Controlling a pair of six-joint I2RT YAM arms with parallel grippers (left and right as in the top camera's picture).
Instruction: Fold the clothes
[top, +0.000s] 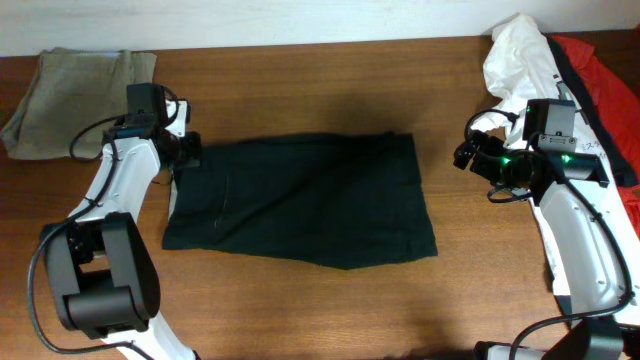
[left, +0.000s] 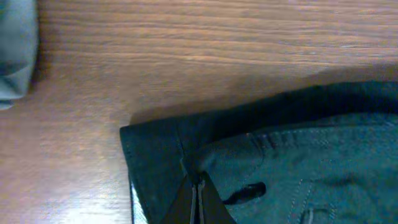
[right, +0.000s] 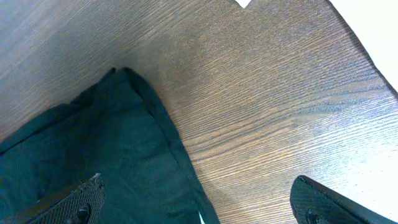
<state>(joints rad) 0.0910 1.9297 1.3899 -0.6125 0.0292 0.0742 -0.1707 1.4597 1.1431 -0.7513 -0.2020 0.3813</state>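
**Left gripper (left: 198, 198) clamped on black garment (top: 300, 200); right gripper (top: 466, 155) open**

Left gripper fingers, seen closest in the left wrist view, are pressed together with only a thin seam between them. They pinch the fabric at the garment's far left corner, just inside its stitched band. From overhead, this gripper sits on the upper left corner of the garment.

The black garment lies spread flat at the middle of the bench (top: 330, 310) as a rough rectangle.

The right gripper is spread wide and holds nothing. It hangs over bare bench, near but clear of the garment's upper right corner.

A white T-shirt (top: 520, 55) and a red garment (top: 600, 70) are heaped at the far right edge, behind the right arm. A grey-khaki folded garment (top: 75, 85) lies at the far left corner.
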